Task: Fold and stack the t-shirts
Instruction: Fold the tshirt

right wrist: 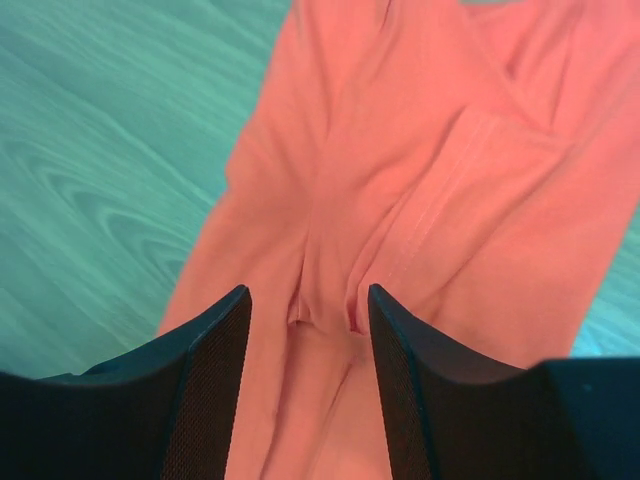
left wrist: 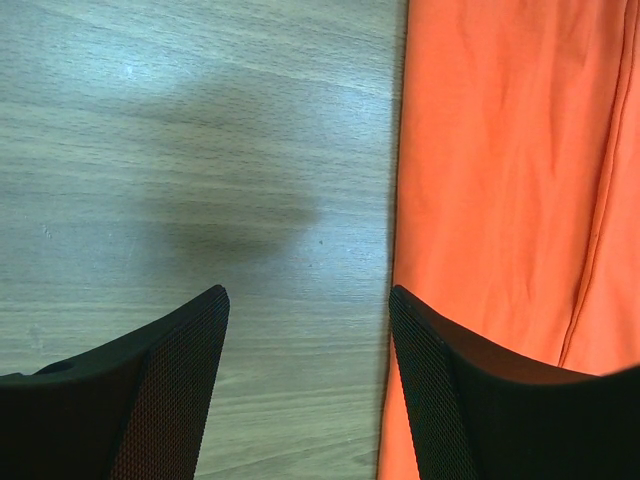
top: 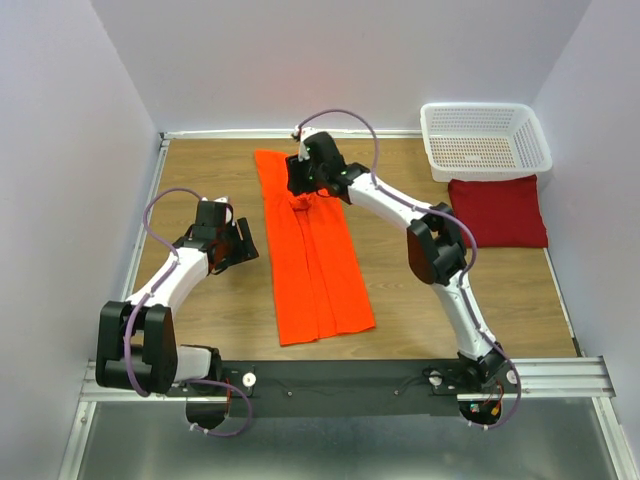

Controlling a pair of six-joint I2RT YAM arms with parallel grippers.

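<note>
- The left tool (left wrist: pixel 305 295) hangs wide open and empty over the surface (left wrist: pixel 180 120), just left of the orange t-shirt (top: pixel 312 270).
- The right tool (right wrist: pixel 307 292) stands parted above a pucker in that shirt, not clamping it.
- The maroon t-shirt (top: pixel 498 212) lies folded at the right.

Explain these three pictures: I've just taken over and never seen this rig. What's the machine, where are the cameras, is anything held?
Two robot arms are bolted at the near edge of the table. The wide picture looks down from above and behind them; the other two come from a camera on each wrist, that arm's jaws at the bottom. On the table lie an orange t-shirt folded into a long strip, a dark red t-shirt folded at the far right, and a white mesh basket behind it. The left arm hovers over bare wood beside the strip, jaws open and empty. The right arm is above the strip's far end; its jaws stand apart over a pucker of cloth, apparently unclamped.
</note>
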